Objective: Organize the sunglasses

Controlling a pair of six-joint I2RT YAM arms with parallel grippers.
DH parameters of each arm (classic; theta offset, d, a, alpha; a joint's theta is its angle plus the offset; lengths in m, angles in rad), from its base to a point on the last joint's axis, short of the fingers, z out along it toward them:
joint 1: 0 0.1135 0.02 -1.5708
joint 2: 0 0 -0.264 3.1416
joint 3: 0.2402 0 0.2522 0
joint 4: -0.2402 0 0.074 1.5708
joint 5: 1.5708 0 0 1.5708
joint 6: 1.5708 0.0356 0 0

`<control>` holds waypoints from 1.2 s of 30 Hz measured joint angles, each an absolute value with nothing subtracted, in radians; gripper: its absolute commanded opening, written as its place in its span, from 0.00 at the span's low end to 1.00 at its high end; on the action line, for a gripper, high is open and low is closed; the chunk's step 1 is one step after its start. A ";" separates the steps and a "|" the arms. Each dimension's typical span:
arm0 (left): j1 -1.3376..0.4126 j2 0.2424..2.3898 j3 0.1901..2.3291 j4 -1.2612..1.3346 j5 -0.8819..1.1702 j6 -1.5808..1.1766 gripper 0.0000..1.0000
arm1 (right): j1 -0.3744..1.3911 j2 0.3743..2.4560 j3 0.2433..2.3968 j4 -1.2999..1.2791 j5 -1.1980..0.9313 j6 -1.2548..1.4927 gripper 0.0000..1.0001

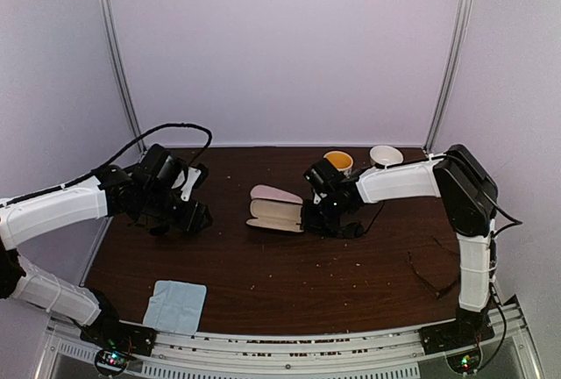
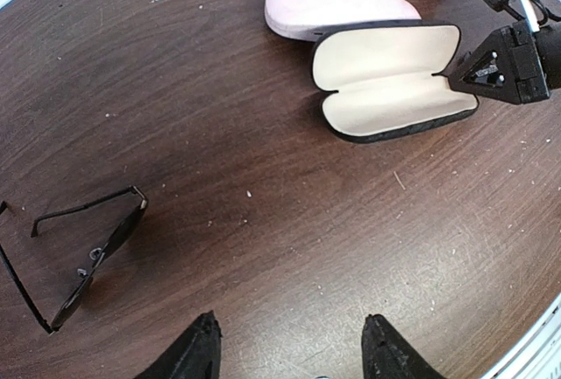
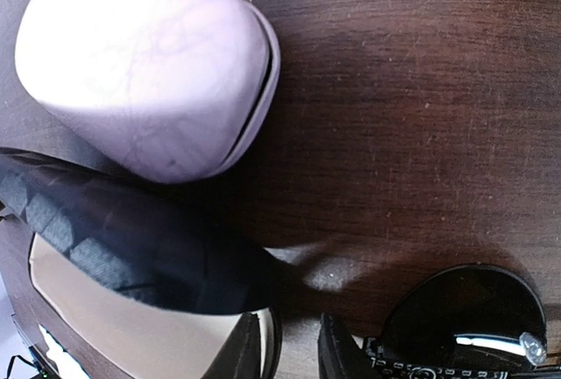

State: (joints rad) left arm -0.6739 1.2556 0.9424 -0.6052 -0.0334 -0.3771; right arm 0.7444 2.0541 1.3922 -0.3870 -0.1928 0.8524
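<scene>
An open black case (image 2: 394, 81) with cream lining lies mid-table, and a shut pink case (image 2: 337, 6) lies behind it. My right gripper (image 3: 294, 353) stands slightly open astride the black case's rim (image 3: 273, 344): one finger is inside on the lining, the other is outside and apart from the rim. Black sunglasses with dark lenses (image 3: 465, 318) lie just right of that gripper. Thin black-framed sunglasses (image 2: 88, 256) lie with their arms unfolded, left of my left gripper (image 2: 292, 326), which hangs open and empty over bare table. Another thin-framed pair (image 1: 429, 267) lies at the right.
A light-blue cloth (image 1: 175, 304) lies near the front left edge. An orange-lined cup (image 1: 338, 161) and a white bowl (image 1: 386, 155) stand at the back, behind the right arm (image 1: 399, 182). Crumbs dot the brown table (image 1: 289, 278).
</scene>
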 measured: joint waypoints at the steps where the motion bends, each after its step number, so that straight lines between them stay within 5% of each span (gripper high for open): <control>1: -0.674 1.256 0.942 -0.605 -0.033 -0.377 0.58 | 0.744 2.054 1.391 -0.387 -0.193 0.852 0.24; 19: -0.674 1.256 0.942 -0.606 -0.025 -0.379 0.57 | 0.744 2.040 1.355 -0.336 -0.236 0.847 0.16; 23: -0.674 1.256 0.942 -0.607 -0.025 -0.379 0.57 | 0.744 2.040 1.353 -0.315 -0.244 0.846 0.00; 36: -0.674 1.254 0.942 -0.607 -0.022 -0.395 0.57 | 0.745 2.040 1.306 -0.224 -0.205 0.836 0.00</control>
State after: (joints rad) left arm -0.6739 1.2545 0.9421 -0.6067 -0.0223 -0.3954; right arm 0.7448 2.0403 1.3060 -0.2237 -0.2050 0.8360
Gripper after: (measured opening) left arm 0.572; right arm 0.023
